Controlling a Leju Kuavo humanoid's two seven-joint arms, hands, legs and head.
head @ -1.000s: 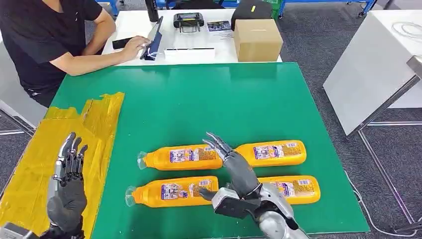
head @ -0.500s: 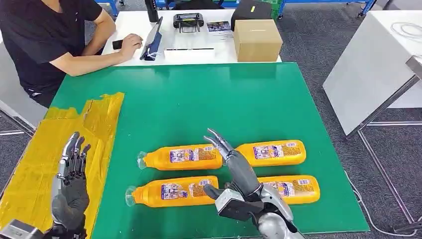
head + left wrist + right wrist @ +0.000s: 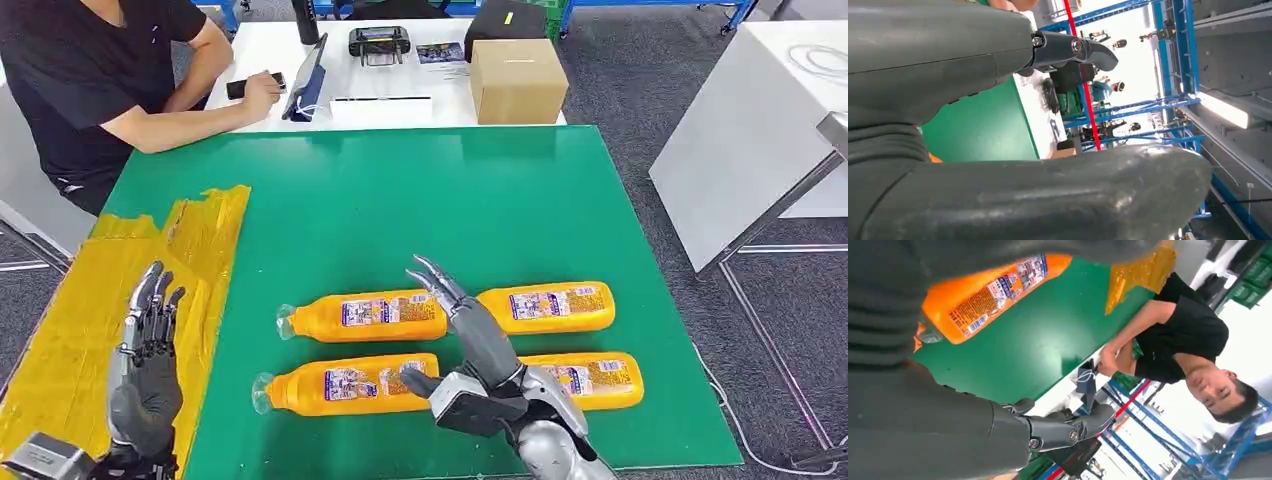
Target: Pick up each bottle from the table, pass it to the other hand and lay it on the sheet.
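Note:
Several orange bottles lie on their sides on the green table (image 3: 400, 210). The far pair are one bottle (image 3: 365, 315) and another (image 3: 548, 306). The near pair are a left one (image 3: 345, 384) and a right one (image 3: 595, 378). My right hand (image 3: 470, 340) hovers between them, fingers spread and empty, with its thumb by the near left bottle's base. In the right wrist view that hand (image 3: 923, 430) frames a bottle (image 3: 983, 290). My left hand (image 3: 148, 370) stands upright and open over the yellow sheet (image 3: 60, 330), holding nothing. The left wrist view shows that hand (image 3: 998, 150) close up.
A person in black (image 3: 90, 70) sits at the far left, one hand on a phone on the white table (image 3: 400, 105). A cardboard box (image 3: 517, 78) stands there too. A tilted white table (image 3: 750, 130) stands to the right.
My left hand has crept slightly forward over the sheet. My right hand has barely shifted. The person's hand has moved onto the phone.

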